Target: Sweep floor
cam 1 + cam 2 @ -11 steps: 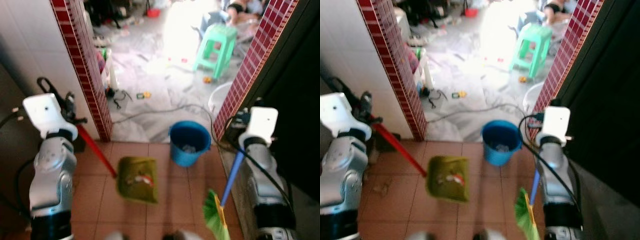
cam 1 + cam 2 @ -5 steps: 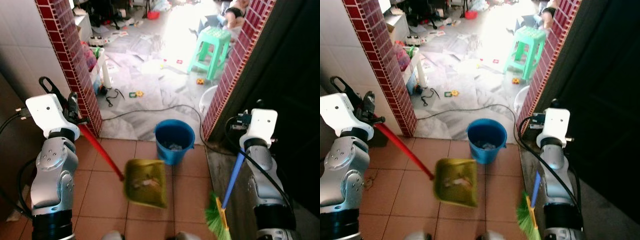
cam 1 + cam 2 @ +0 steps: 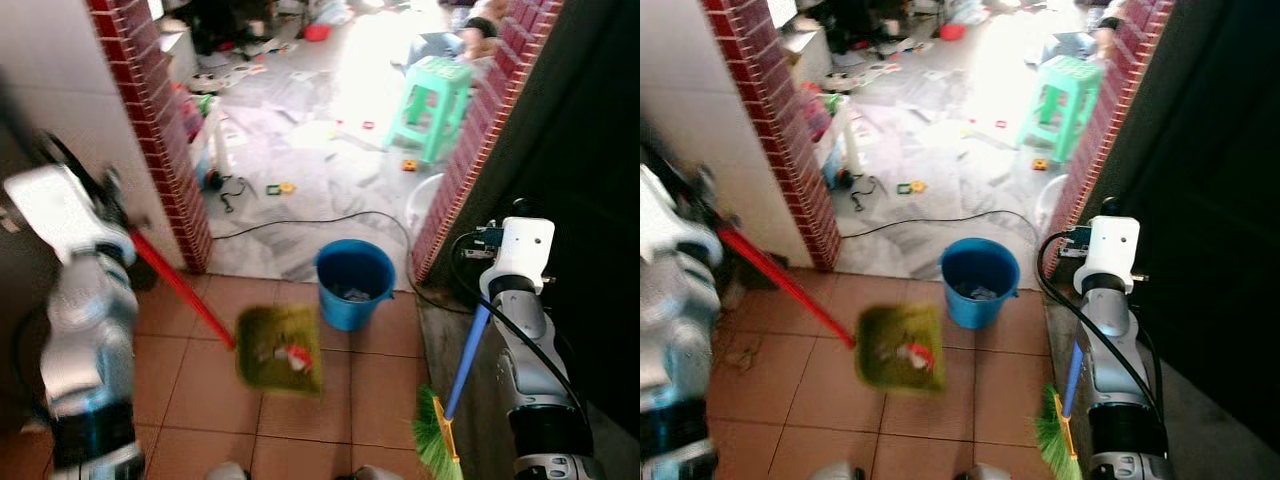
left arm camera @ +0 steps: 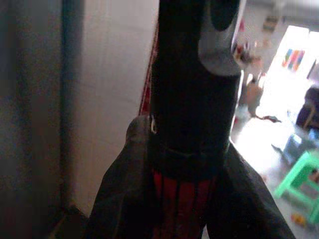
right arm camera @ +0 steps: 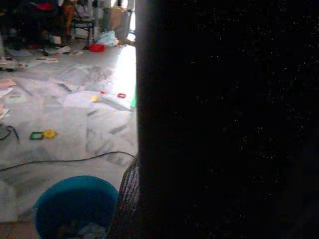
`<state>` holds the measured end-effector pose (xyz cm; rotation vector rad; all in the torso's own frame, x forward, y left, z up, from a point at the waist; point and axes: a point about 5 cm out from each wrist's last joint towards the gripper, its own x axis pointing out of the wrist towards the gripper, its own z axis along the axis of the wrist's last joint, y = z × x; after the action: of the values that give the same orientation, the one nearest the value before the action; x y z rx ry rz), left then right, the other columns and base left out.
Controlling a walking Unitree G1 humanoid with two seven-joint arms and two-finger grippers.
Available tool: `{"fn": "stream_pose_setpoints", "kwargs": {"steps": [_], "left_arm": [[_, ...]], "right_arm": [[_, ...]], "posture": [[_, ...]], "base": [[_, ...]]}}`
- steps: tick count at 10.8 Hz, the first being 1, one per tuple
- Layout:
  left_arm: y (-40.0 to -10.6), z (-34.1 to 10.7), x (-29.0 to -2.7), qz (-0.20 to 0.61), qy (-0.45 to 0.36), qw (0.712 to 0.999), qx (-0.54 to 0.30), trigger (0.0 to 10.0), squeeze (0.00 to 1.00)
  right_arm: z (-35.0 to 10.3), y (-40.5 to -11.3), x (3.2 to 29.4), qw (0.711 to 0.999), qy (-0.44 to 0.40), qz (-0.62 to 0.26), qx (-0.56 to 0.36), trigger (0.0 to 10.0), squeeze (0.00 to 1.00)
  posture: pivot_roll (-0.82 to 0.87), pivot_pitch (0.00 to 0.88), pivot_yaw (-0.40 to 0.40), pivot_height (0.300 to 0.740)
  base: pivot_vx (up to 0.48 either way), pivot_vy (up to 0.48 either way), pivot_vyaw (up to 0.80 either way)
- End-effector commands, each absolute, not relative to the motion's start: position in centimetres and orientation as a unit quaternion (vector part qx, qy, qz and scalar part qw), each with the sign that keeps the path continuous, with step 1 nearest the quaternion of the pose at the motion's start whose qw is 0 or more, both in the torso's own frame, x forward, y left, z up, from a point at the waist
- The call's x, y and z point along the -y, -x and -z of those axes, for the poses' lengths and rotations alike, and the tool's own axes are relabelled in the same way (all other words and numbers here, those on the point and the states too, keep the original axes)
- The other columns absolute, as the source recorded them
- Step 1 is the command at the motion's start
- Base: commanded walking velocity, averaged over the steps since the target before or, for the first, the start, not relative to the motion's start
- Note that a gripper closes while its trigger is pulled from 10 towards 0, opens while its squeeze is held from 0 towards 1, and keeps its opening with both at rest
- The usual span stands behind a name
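Left gripper (image 4: 192,149) clamped on the red dustpan (image 3: 281,347) handle, a little rubbish in the pan, bucket (image 3: 353,282) at 1 o'clock — ready to tip. Right gripper (image 3: 483,300) — jaws can't tell — carrying broom (image 3: 446,412), bristles down at 5 o'clock.

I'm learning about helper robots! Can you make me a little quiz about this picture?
1. True or false: the dustpan has rubbish in it.
2. What colour is the bucket? A red, B blue, C yellow.
3. Fill in: the broom has a ____ stick.

Key: 1 true; 2 B; 3 blue.
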<state>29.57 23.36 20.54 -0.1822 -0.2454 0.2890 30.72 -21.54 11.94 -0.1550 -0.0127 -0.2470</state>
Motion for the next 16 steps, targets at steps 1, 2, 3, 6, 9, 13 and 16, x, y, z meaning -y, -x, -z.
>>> {"fn": "stream_pose_setpoints", "kwargs": {"steps": [1,2,3,6,9,13,16], "left_arm": [[-29.4,-24.2,-23.1,-0.130,0.106,0.966,0.195,10.0,0.00],[-29.7,-25.4,-23.2,-0.126,0.107,0.963,0.213,10.0,0.00],[-29.9,-25.6,-23.4,-0.124,0.104,0.962,0.218,10.0,0.00],[-30.6,-25.5,-23.2,-0.118,0.114,0.961,0.222,10.0,0.00],[-31.2,-25.9,-22.6,-0.108,0.123,0.960,0.228,10.0,0.00],[-31.7,-26.4,-21.9,-0.095,0.130,0.958,0.236,10.0,0.00],[-31.8,-26.5,-21.7,-0.092,0.132,0.958,0.237,10.0,0.00]], "right_arm": [[-12.8,-31.1,21.6,0.989,0.084,0.118,0.026,10.0,0.00],[-12.7,-31.2,21.6,0.989,0.085,0.117,0.026,10.0,0.00],[-12.8,-31.4,21.5,0.989,0.086,0.115,0.027,10.0,0.00],[-12.7,-31.4,21.5,0.989,0.089,0.112,0.029,10.0,0.00],[-12.7,-31.5,21.2,0.989,0.092,0.107,0.032,10.0,0.00],[-12.4,-31.3,21.1,0.990,0.094,0.104,0.030,10.0,0.00],[-12.4,-31.3,21.0,0.990,0.094,0.104,0.030,10.0,0.00]], "posture": [[-0.08,0.000,-0.025,0.740],[-0.08,0.000,-0.026,0.740],[-0.08,0.000,-0.026,0.740],[-0.09,0.000,-0.028,0.740],[-0.09,0.000,-0.025,0.740],[-0.09,0.000,-0.021,0.740],[-0.09,0.000,-0.020,0.740]], "base": [[0.000,0.000,0.00],[0.000,0.000,0.00],[0.000,0.000,0.00],[0.261,0.000,0.00],[0.279,0.000,0.00],[0.279,0.000,0.00],[0.343,0.000,0.00]]}}
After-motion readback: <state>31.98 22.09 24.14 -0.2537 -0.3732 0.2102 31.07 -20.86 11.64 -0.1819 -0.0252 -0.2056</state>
